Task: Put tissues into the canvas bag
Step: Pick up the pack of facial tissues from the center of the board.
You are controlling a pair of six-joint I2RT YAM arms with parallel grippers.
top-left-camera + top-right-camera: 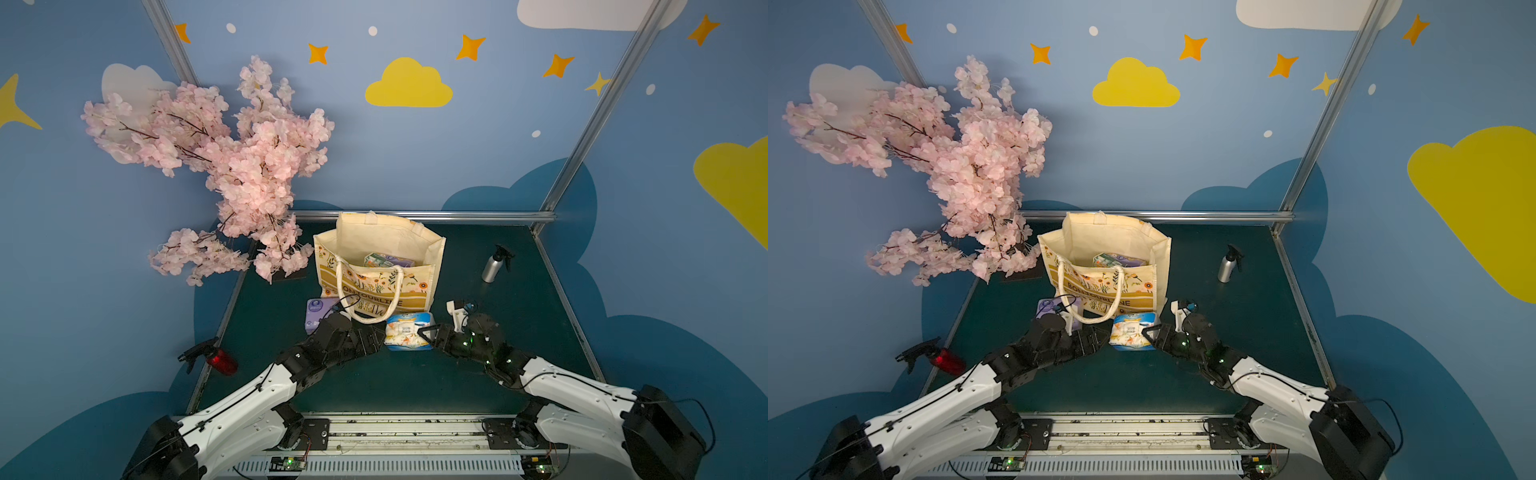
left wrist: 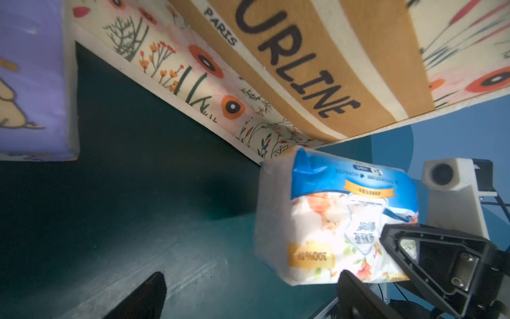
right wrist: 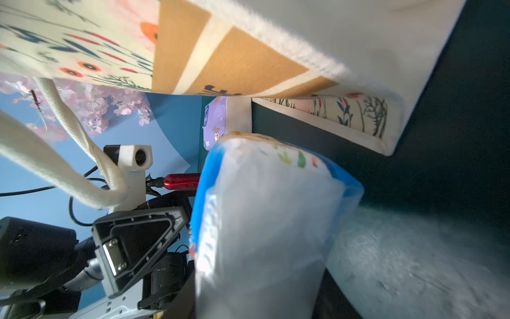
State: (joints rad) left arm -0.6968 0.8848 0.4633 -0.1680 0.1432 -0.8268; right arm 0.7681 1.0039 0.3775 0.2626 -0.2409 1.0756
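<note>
The canvas bag (image 1: 376,286) (image 1: 1100,286) stands open at the table's middle, with tissue packs (image 1: 388,260) (image 1: 1119,260) lying inside. A white and blue floral tissue pack (image 1: 409,332) (image 1: 1133,332) (image 2: 331,215) (image 3: 270,207) sits tilted just in front of the bag's base. My right gripper (image 1: 426,334) (image 1: 1148,334) (image 3: 256,298) is shut on that pack's right end. To the pack's left, my left gripper (image 1: 376,338) (image 1: 1100,337) (image 2: 251,279) is open, with the pack's left end showing between its fingers. A purple tissue pack (image 1: 316,313) (image 1: 1043,308) (image 2: 30,82) (image 3: 215,121) lies left of the bag, partly hidden by the left arm.
A silver spray bottle (image 1: 494,266) (image 1: 1228,266) stands at the right rear. A red spray bottle (image 1: 220,359) (image 1: 946,360) lies at the table's left edge. A pink blossom branch (image 1: 232,174) overhangs the left rear corner. The bag's rope handle (image 1: 370,316) droops over its front.
</note>
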